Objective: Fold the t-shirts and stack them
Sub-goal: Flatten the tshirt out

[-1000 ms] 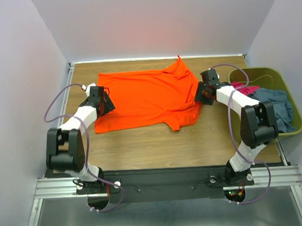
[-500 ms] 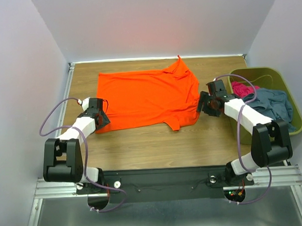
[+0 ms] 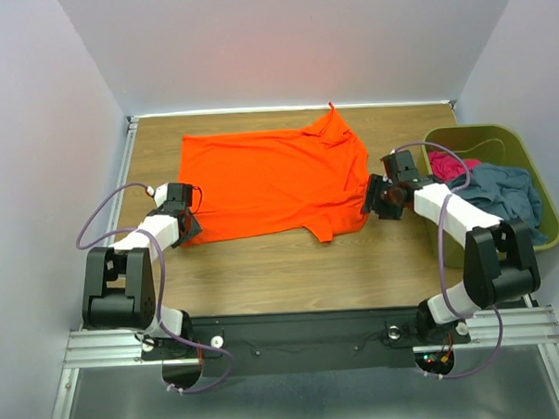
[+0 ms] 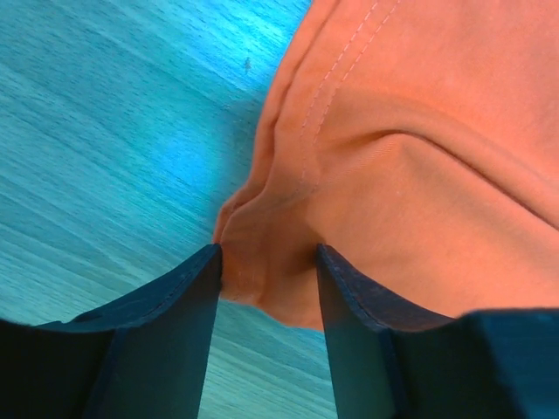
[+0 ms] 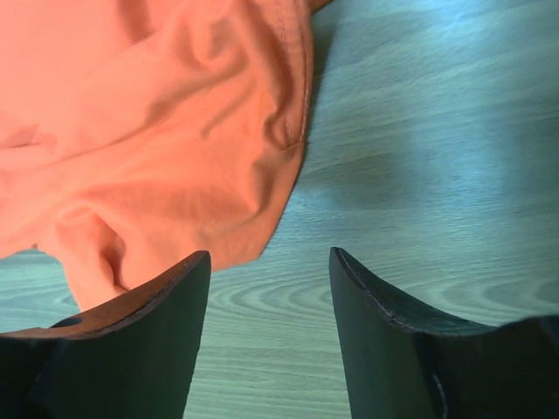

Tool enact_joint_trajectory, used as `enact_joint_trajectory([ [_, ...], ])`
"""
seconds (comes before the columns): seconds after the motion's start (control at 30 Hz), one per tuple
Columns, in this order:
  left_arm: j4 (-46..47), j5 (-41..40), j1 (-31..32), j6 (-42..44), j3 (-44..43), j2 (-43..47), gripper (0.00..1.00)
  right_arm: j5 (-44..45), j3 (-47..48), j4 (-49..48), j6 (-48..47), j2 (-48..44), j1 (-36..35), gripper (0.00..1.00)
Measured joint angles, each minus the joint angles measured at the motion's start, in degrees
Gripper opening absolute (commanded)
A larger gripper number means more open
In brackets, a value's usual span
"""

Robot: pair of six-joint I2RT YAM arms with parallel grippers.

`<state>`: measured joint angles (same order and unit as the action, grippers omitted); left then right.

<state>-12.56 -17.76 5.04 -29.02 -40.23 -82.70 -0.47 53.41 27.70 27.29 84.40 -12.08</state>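
The bright orange t-shirt (image 3: 269,177) lies spread flat on the wooden table (image 3: 291,265). My left gripper (image 3: 189,225) is at its near left corner. In the left wrist view the jaws (image 4: 266,262) stand apart, with the bunched shirt corner (image 4: 262,253) between them. My right gripper (image 3: 373,198) is open and empty beside the shirt's right edge. Its wrist view shows bare wood between the fingers (image 5: 271,262) and the orange cloth (image 5: 157,131) just left. The slate blue-grey t-shirt (image 3: 506,188) and the magenta-pink t-shirt (image 3: 452,165) lie crumpled in the tub.
The olive-green plastic tub (image 3: 488,132) stands at the table's right edge, close behind my right arm. White walls enclose the table at the back and both sides. A strip of bare wood runs in front of the orange shirt.
Both grippers have drawn back toward the near side. The left one slid from the shirt's left edge to its near left corner. The shirt's left edge now lies straighter.
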Motion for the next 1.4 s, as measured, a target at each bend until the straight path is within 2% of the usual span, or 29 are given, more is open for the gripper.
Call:
enact_joint_trajectory([
  [0.07, 0.5, 0.2, 0.0, 0.0, 0.0, -0.2, 0.38, -1.4, 0.0, 0.0, 0.0, 0.9, 0.0, 0.6],
  [0.13, 1.0, 0.1, 0.0, 0.3, 0.0, -0.3, 0.31, -2.8, -0.2, 0.0, 0.0, 1.7, 0.0, 0.6],
  [0.17, 1.2, 0.1, 0.0, 0.5, 0.0, -0.4, 0.23, -3.5, -0.5, -0.1, 0.0, 2.1, 0.0, 0.6],
  [0.23, 1.2, 0.1, 0.0, 0.9, 0.0, -0.4, 0.15, -4.5, -1.3, 0.0, 0.2, 2.8, 0.0, 0.6],
  [0.27, 1.2, 0.1, 0.0, 1.0, 0.0, -0.4, 0.08, -4.9, -1.7, 0.0, 0.3, 3.2, 0.0, 0.6],
  [0.8, 0.9, 3.0, 0.0, 3.5, 0.0, 0.8, 0.05, -6.8, -0.5, 0.1, 4.5, 8.0, -7.1, 0.56],
  [0.87, 0.9, 3.2, 0.0, 3.8, 0.0, 1.0, 0.05, -6.8, 0.3, 0.1, 5.2, 8.8, -8.3, 0.48],
  [0.9, 0.9, 3.3, 0.0, 4.1, 0.0, 1.1, 0.05, -6.8, 0.7, 0.2, 5.5, 9.2, -8.7, 0.37],
  [1.03, 0.9, 3.5, 0.0, 4.6, 0.0, 1.8, 0.05, -6.5, 1.5, 0.3, 6.7, 10.6, -9.7, 0.07],
  [1.13, 0.9, 3.7, 0.0, 4.8, 0.0, 2.6, 0.05, -5.0, 2.8, 2.7, 6.8, 10.9, -9.8, 0.01],
  [1.27, 1.0, 3.7, 0.0, 5.0, 0.0, 3.1, 0.05, -1.4, 9.4, 8.2, 5.9, 11.3, -9.8, 0.01],
  [1.33, 1.0, 3.8, 0.0, 5.2, 0.0, 3.2, 0.05, 0.7, 16.7, 11.2, 5.0, 12.7, -9.8, 0.01],
  [1.4, 1.0, 3.8, 0.0, 5.2, 0.0, 3.2, 0.05, 2.5, 23.4, 12.4, 4.1, 15.5, -9.7, 0.11],
])
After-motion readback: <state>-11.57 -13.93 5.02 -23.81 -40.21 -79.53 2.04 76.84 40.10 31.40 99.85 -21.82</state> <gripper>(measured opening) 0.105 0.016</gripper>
